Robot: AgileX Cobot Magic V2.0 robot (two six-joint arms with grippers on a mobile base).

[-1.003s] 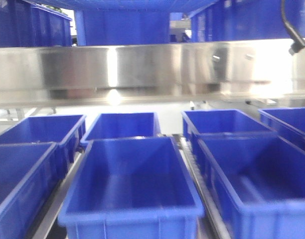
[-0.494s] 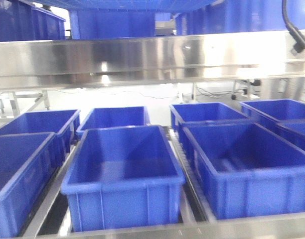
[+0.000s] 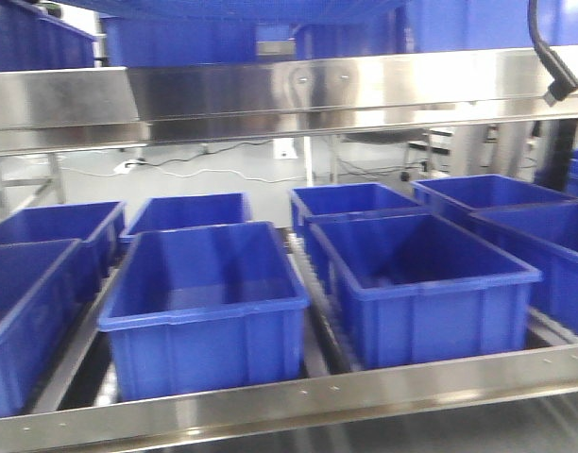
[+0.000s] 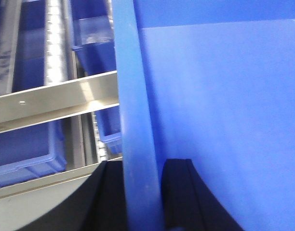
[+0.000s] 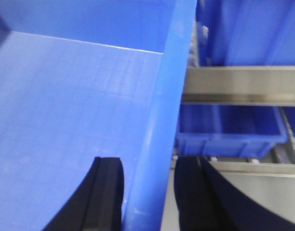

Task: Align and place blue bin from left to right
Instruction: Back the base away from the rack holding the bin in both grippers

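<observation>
Mid-carry, judging by the grip. Pinches the bin (image 4: 224, 120) at its rim with the left gripper (image 4: 140, 166), narrowed to the rim's thickness, one finger inside the wall and one outside. Does likewise on the opposite rim with the right gripper (image 5: 147, 166). Holds it clear of the rack, above the front rail (image 3: 317, 401). Probably shows as the blue strip along the top edge of the front view, though too cropped there to be sure.

Next, by this reading: choose a slot, bring the bin in square to the rollers (image 3: 313, 311), and set it down in line with its neighbours before opening either gripper. Calls for moving both arms together and keeping the bin level, so as not to twist the rim out of either pinch.

Around: crates (image 3: 204, 302) in two rows on the lower shelf, front ones just beside each other, with more at both edges. Shows no free slot from here. Also to clear: the steel beam (image 3: 289, 94) overhead, the rail's raised lip, and a black cable (image 3: 544, 47) hanging at upper right.
</observation>
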